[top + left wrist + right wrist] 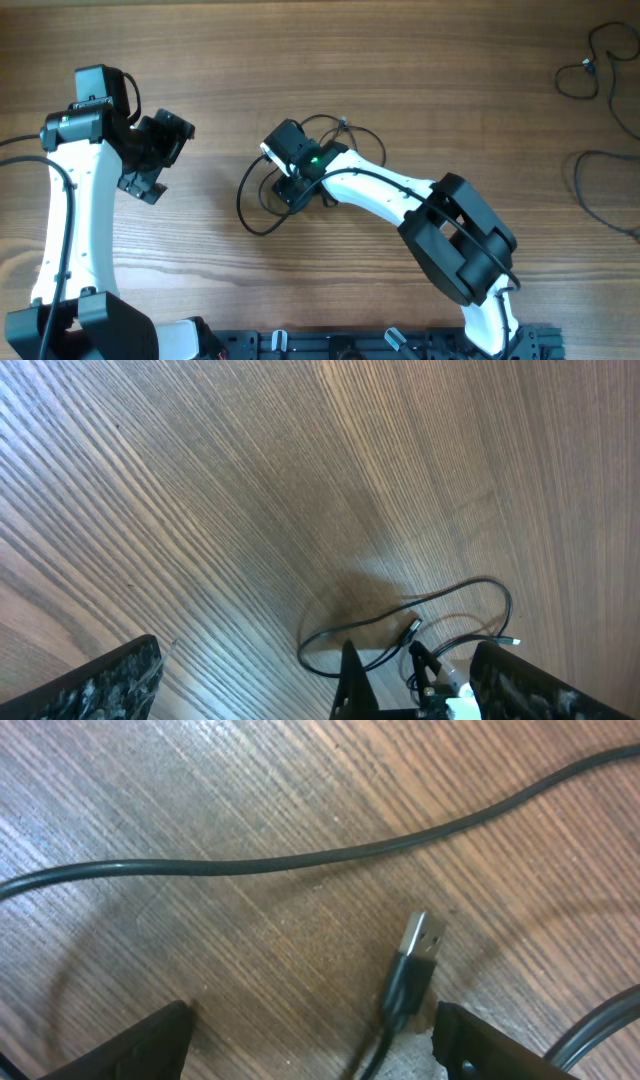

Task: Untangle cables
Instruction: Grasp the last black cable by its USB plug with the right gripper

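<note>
**Right jaws:** wide open and gripping nothing, set low to the bench [420, 70] over the cables [241, 200]. A USB plug [420, 942] lies flat between the two fingers, and one strand [300, 860] crosses just beyond their tips. **Left jaws:** likewise open and empty, held well apart from the cables, whose loops lie ahead of them.

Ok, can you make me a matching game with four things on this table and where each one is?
1 left gripper
2 right gripper
3 USB plug
4 far cable

A far right of the table
B over the cable loops in the middle
C lying between open jaws
D over bare table, left side

Pairs: 1-D, 2-B, 3-C, 4-A
</note>
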`<state>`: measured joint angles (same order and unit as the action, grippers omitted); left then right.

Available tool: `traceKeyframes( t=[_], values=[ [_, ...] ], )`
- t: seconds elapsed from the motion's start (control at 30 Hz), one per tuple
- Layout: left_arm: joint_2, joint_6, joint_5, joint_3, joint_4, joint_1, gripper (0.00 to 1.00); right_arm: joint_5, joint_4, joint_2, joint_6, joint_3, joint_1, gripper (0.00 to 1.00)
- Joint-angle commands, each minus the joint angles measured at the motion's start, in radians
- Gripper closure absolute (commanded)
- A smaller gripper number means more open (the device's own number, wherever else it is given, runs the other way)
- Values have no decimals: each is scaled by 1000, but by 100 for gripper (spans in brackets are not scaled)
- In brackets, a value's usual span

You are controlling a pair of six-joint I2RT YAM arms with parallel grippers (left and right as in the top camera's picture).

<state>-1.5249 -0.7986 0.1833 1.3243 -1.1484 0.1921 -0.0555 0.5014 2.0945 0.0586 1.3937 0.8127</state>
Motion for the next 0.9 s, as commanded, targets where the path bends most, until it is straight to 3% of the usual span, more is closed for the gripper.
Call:
traceKeyframes(
  t=[0.0,0.1,0.13,0.17,0.27,0.4,0.53,0.67,0.7,0.73,0.87],
  values=[
    [10,12,-10,4,-1,2,0,-42,-3,42,21,-6,-5,25],
    [10,13,-10,4,-1,2,0,-42,-4,42,20,-6,-10,73],
    [10,13,-10,4,-1,2,0,-42,-4,42,20,-6,-10,85],
    [10,13,-10,4,-1,2,0,-43,-5,42,19,-6,-10,89],
    [10,12,-10,4,-1,2,0,-74,22,32,-56,8,-12,96],
    [10,12,-10,4,-1,2,0,-79,156,-65,-139,98,-41,96],
    [10,12,-10,4,-1,2,0,-169,212,-249,-131,114,-122,96],
    [10,12,-10,4,-1,2,0,-224,204,-293,11,97,-267,96],
    [10,13,-10,4,-1,2,0,-224,196,-284,10,81,-299,71],
    [10,13,-10,4,-1,2,0,-225,199,-268,-14,75,-330,0],
    [10,12,-10,4,-1,2,0,39,235,-241,-57,74,-348,1]
  ],
)
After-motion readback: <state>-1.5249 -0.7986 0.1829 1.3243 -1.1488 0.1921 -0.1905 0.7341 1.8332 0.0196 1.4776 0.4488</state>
